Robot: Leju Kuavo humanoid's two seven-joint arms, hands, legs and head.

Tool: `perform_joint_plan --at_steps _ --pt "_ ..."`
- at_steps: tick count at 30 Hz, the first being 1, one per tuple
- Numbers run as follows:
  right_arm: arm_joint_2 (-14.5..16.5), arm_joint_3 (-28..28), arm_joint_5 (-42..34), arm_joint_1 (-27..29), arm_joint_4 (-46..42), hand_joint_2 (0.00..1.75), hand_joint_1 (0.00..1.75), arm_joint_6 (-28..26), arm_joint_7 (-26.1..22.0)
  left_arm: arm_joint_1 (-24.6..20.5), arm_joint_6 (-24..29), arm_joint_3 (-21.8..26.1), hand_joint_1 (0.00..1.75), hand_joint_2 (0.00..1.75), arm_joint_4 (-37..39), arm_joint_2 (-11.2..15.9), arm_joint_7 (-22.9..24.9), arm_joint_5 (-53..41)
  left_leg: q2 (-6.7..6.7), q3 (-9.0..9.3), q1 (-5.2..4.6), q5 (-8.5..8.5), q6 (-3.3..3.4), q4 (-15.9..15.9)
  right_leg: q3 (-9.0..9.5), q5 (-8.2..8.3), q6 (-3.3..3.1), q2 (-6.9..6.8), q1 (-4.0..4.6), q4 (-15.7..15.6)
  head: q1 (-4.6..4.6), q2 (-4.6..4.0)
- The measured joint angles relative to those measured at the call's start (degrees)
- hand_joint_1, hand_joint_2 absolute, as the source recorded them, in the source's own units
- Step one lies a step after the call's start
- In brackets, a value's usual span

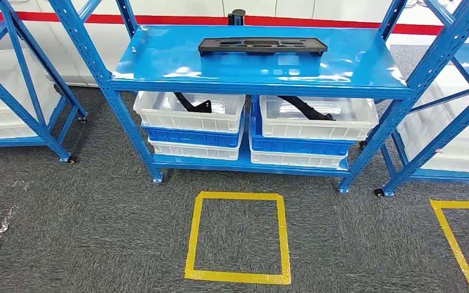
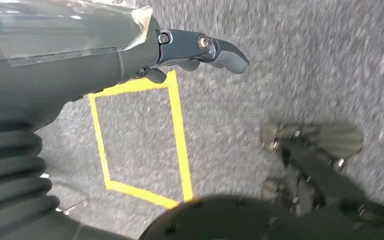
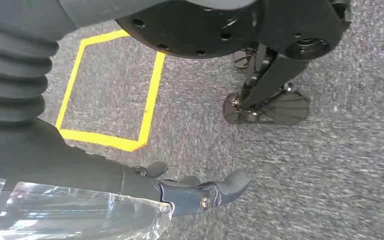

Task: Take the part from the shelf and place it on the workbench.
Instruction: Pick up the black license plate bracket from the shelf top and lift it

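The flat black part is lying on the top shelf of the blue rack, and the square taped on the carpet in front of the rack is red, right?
Not quite. The flat black part does lie on the top shelf of the blue rack, but the taped square on the carpet in front of it is yellow, not red. The head view shows this plainly.

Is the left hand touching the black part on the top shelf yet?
Apart. The left wrist view shows the left hand hanging over grey carpet, holding nothing; the head view shows the black part lying alone on the shelf.
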Motion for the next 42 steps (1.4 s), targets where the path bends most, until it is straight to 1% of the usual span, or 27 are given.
perform_joint_plan --at_steps 2,14,18,25,35,38,42 --pt "0.14 -0.72 0.93 -0.18 0.03 0.00 0.00 -0.23 -0.04 -0.23 0.22 1.29 0.00 0.00 0.07 -0.10 -0.25 -1.26 0.00 0.00 0.00 0.00 0.00 0.00 0.00 0.00 0.00 0.00 0.00 0.00 0.00 0.00" --pt "2.01 -9.62 11.76 -2.58 1.41 0.00 0.00 -2.85 -0.55 -3.13 2.80 17.12 0.00 0.00 1.86 -1.72 -2.95 -16.03 0.00 -0.02 -0.01 0.00 0.00 0.00 0.02 0.00 0.00 0.00 0.00 0.00 0.01 0.00" --pt "2.69 -12.56 15.46 -3.42 2.14 0.00 0.00 -3.61 -0.67 -4.14 3.62 22.47 0.00 1.75 2.67 -2.38 -3.74 -21.02 0.01 -0.02 -0.01 0.00 0.00 0.00 0.04 0.00 0.00 0.00 0.00 0.00 0.01 0.00" --pt "3.73 -17.51 21.68 -4.94 3.49 0.00 0.00 -4.88 -0.79 -5.81 4.95 31.30 0.00 1.75 4.05 -3.51 -5.07 -29.42 0.01 -0.03 0.00 0.00 -0.01 0.00 0.06 0.00 0.00 0.01 0.00 0.01 0.01 0.00" --pt "5.44 -26.03 30.45 -7.21 5.67 0.00 0.00 -6.70 -1.22 -8.45 6.96 45.32 0.00 1.75 6.28 -5.31 -7.20 -42.31 0.02 -0.04 -0.01 0.01 0.00 0.01 0.23 0.01 0.00 0.01 0.00 0.01 0.00 0.00" --pt "5.84 -29.80 31.46 -7.94 6.19 0.00 0.00 -7.37 -2.14 -9.17 7.50 49.15 0.00 1.75 6.87 -5.78 -7.84 -45.73 0.02 -0.04 -0.01 0.01 0.00 0.01 0.24 0.01 0.00 0.01 0.00 0.01 0.01 0.00" --pt "5.97 -35.87 30.29 -8.94 6.71 0.00 0.00 -8.82 -4.39 -9.97 8.31 53.39 0.00 1.75 7.53 -6.40 -8.67 -49.11 0.02 -0.04 -0.01 0.01 0.00 0.01 0.27 0.01 0.00 0.01 0.00 0.01 0.01 0.00"
